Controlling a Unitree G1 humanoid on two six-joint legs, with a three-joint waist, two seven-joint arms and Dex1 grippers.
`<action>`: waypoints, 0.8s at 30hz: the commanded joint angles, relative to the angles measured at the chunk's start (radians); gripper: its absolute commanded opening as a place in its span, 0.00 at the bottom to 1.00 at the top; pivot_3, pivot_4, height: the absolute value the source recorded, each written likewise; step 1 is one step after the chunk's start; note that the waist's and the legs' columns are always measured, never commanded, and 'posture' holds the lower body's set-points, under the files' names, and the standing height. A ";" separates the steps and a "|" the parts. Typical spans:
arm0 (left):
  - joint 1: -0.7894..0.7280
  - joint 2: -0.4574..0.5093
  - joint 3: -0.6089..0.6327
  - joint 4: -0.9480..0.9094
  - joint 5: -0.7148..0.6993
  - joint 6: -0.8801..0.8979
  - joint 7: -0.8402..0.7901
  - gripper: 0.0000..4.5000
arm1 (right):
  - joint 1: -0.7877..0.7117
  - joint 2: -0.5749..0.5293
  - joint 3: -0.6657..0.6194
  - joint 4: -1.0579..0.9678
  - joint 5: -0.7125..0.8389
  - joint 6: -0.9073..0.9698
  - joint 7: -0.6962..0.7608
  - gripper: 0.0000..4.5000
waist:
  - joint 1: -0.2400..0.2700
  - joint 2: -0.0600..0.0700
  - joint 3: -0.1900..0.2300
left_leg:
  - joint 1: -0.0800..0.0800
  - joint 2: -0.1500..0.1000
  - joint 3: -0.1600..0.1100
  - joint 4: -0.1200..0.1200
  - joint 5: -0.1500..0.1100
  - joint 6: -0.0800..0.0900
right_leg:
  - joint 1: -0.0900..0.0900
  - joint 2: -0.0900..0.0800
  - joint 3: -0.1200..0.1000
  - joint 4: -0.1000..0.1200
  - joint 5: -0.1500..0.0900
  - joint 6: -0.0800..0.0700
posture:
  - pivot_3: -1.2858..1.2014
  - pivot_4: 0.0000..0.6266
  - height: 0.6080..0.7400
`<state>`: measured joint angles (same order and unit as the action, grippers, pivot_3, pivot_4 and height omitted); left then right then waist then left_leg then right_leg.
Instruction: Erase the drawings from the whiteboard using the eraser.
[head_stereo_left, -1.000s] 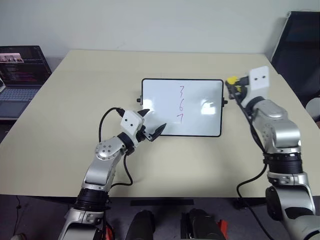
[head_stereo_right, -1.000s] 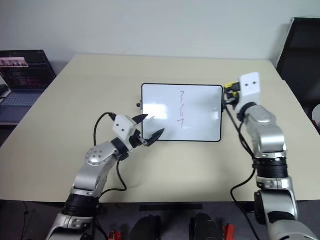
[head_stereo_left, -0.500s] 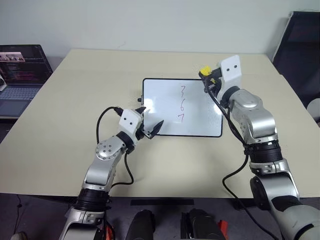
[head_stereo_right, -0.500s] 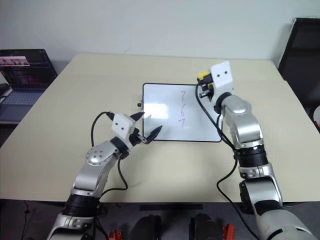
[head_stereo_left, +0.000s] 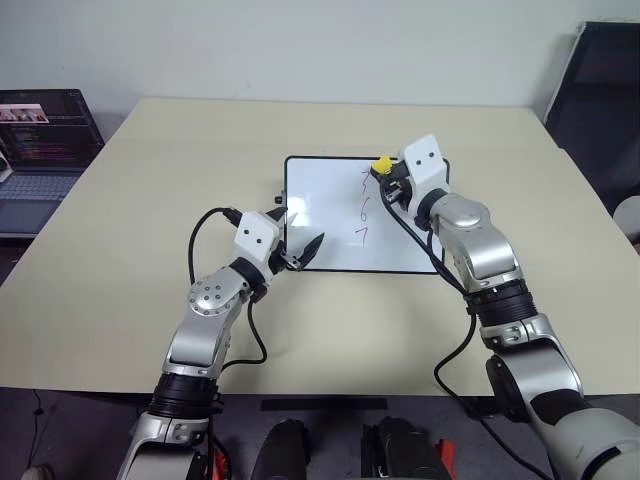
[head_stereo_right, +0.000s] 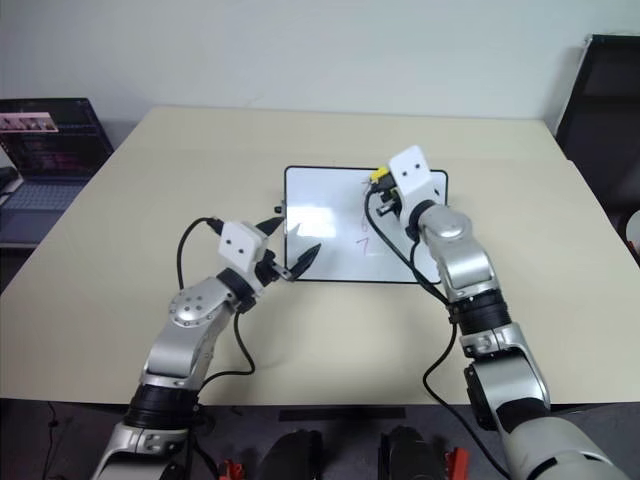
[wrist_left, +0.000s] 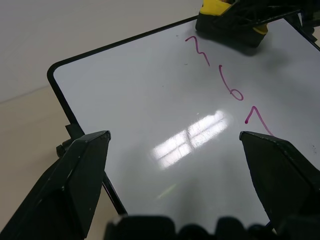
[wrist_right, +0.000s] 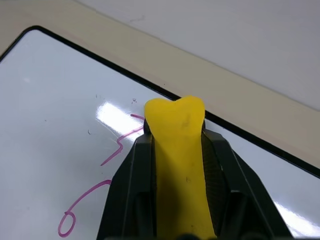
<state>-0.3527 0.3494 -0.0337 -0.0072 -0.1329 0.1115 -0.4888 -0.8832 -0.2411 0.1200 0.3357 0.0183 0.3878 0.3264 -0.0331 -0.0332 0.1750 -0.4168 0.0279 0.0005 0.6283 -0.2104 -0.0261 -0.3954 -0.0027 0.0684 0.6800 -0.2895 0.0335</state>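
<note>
The whiteboard (head_stereo_left: 320, 200) lies flat on the middle of the table, with the drawings (head_stereo_left: 364, 208), red digits in a short column, down its middle. My right gripper (head_stereo_left: 386, 172) is shut on the yellow eraser (head_stereo_left: 381, 163) and holds it at the board's far edge, right by the top digit. The right wrist view has the eraser (wrist_right: 177, 145) squeezed between both fingers, with red strokes (wrist_right: 102, 182) just past it. I cannot tell whether it touches the board. My left gripper (head_stereo_left: 300, 232) hangs open and empty over the board's near left corner, its fingers (wrist_left: 85, 170) spread wide.
An open laptop (head_stereo_left: 40, 150) stands off the table's left side and a dark chair (head_stereo_left: 600, 100) at the far right. The beige table (head_stereo_left: 200, 130) stretches bare around the board. Black cables trail from both wrists.
My right gripper has carried the eraser leftward from beyond the board's right edge to the top of the digit column. The left gripper has stayed over the near left corner.
</note>
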 joint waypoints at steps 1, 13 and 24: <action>-0.016 0.004 0.011 -0.049 0.005 0.000 0.009 1.00 | -0.049 0.008 -0.001 0.012 -0.019 -0.057 0.002 0.20 | 0.000 0.000 0.000 | 0.000 0.000 0.000 0.000 0.000 0.000 | 0.000 0.000 0.000 0.000 0.000 0.000 | 0.52 0.24 1.00; -0.029 0.008 0.019 -0.036 0.007 -0.009 0.010 1.00 | -0.109 0.031 0.030 0.116 -0.078 -0.126 0.020 0.20 | 0.000 0.000 0.000 | 0.000 0.000 0.000 0.000 0.000 0.000 | 0.000 0.000 0.000 0.000 0.000 0.000 | 0.52 0.24 1.00; -0.010 0.010 0.033 -0.050 0.009 -0.019 0.038 1.00 | -0.082 0.004 0.138 0.147 -0.188 -0.145 0.087 0.20 | 0.000 0.000 0.000 | 0.000 0.000 -0.001 0.000 0.000 0.000 | 0.000 0.000 0.000 0.000 0.000 0.000 | 0.52 0.24 1.00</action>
<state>-0.3603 0.3506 -0.0271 -0.0083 -0.1310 0.1177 -0.4634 -0.9650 -0.2269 0.2432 0.4856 -0.1470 0.2588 0.3988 -0.0336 -0.0332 0.1749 -0.4166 0.0280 -0.0005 0.6284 -0.2104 -0.0261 -0.3956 -0.0030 0.0684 0.6807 -0.2892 0.0332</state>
